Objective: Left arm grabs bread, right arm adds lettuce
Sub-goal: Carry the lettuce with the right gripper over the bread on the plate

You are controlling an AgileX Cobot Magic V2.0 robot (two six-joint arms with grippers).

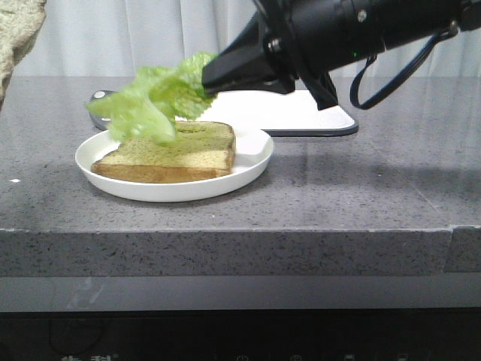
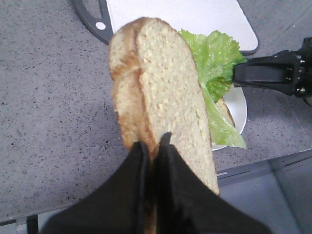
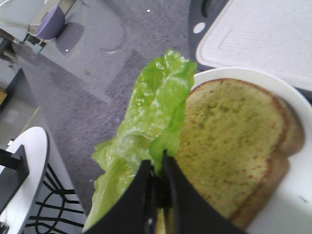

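Front view: right gripper clamped on lettuce, held over a bread slice on the plate. Only the left wrist view shows the left gripper clamped on bread, lifted above the counter.

Bread slice on plate, cutting board behind, lettuce above

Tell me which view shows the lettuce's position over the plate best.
Front view: the lettuce, pinched by the right arm, hangs above the plated slice. Right wrist shows it close-up beside that slice; left wrist partly hides it behind the held bread.
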